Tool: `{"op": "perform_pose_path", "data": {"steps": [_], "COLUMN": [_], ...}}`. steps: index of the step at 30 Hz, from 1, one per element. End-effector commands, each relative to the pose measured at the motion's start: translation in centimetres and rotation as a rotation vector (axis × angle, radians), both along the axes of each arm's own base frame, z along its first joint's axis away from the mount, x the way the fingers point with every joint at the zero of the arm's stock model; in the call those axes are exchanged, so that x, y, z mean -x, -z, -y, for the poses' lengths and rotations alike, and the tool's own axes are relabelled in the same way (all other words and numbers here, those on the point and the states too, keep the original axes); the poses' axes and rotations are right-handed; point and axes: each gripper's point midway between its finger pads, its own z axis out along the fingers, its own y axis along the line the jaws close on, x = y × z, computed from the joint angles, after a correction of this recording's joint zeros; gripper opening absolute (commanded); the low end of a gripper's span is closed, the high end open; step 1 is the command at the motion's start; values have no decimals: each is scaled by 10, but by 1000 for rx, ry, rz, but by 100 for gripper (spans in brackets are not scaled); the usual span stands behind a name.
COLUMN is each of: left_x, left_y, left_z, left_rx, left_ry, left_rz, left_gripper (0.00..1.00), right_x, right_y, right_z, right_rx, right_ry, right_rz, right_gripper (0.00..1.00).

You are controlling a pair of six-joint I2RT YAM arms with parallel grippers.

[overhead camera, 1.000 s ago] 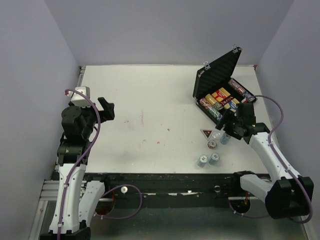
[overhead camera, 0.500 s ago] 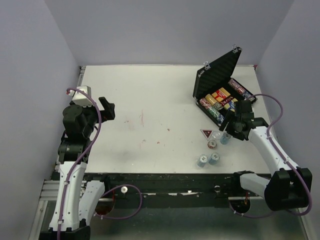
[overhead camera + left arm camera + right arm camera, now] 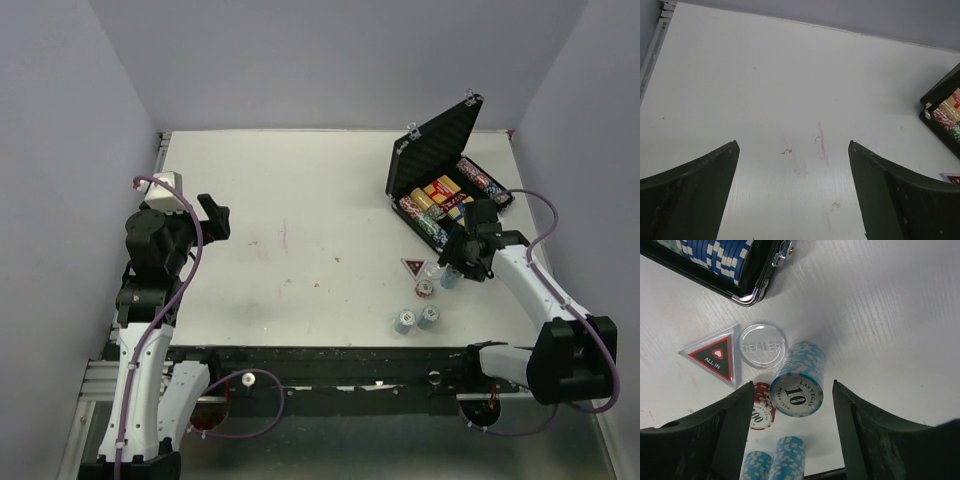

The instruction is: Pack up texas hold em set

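Observation:
The black ribbed case (image 3: 437, 148) stands open at the far right, with rows of coloured chips (image 3: 440, 204) in its base. In front of it lie a dark triangular ALL IN marker (image 3: 715, 356), a clear DEALER disc (image 3: 762, 346) and a short red chip stack (image 3: 761, 412). A light-blue stack marked 10 (image 3: 796, 385) stands upright between the fingers of my right gripper (image 3: 791, 385), which is open, with a gap on each side. Two more light-blue stacks (image 3: 416, 319) stand nearer the front edge. My left gripper (image 3: 792, 145) hangs open over bare table at the left.
The case's corner with blue chips (image 3: 747, 295) is just beyond the marker. The case edge (image 3: 945, 115) shows at the right of the left wrist view. The white table (image 3: 300, 200) has faint red marks. Purple walls close in both sides.
My right gripper has come down slightly over the light-blue stack, and its jaws have narrowed a little. The left arm has not moved.

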Motion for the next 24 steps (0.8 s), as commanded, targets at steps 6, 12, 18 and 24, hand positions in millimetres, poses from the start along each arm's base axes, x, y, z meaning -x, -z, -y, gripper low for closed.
{"op": "perform_pose_path", "data": {"steps": [6,12,18,24], "left_x": [0,0,0,0], "left_y": [1,1,1,1], "left_z": [-2,-2,-2,-2], "left_rx": [-6,-6,-8,-8], "left_ry": [-5,-5,-5,-8], "left_rz": [8,6,8,8], "left_gripper": [99,99,99,99], "right_x": [0,2,2,-17], "right_y": [9,15,16,-13], "right_z": [4,3,1,4], "right_rx": [26,26,19,30], "right_ry": [14,11,3,21], "right_rz": [-36,-62,-73,41], "right_gripper": [62,59,42,1]}}
